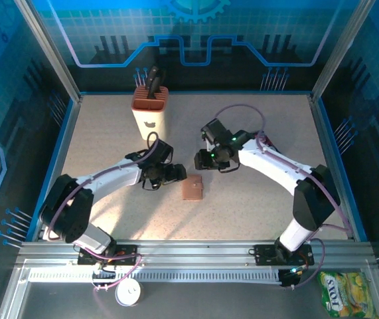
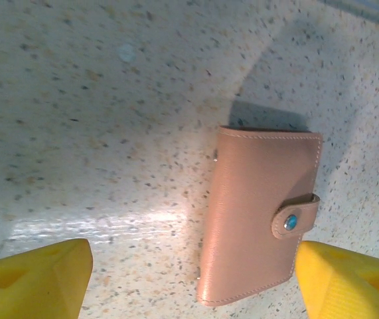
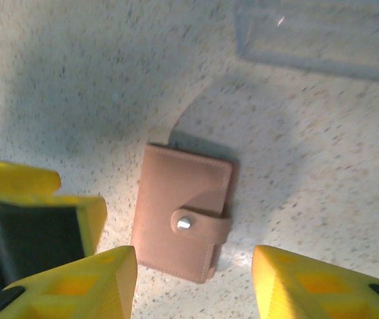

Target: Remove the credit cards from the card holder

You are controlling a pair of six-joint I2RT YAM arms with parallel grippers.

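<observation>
The card holder [image 1: 193,188] lies flat on the speckled table, a tan leather-look wallet closed by a strap with a snap button. The credit cards are hidden inside it. In the left wrist view the card holder [image 2: 255,219] sits toward the right side of my open left gripper [image 2: 192,286], and the right-hand yellow finger [image 2: 348,282] is close to the strap edge. My right gripper [image 3: 196,286] hovers open just short of the card holder [image 3: 179,212], with nothing between its fingers. From above, the left gripper [image 1: 176,174] and right gripper [image 1: 206,159] flank the holder closely.
A clear plastic tray [image 3: 322,33] lies beyond the holder. A cream and brown block with dark handles [image 1: 149,109] stands at the back left. A green-yellow snack packet [image 1: 340,290] and a white round object [image 1: 129,292] lie off the table in front.
</observation>
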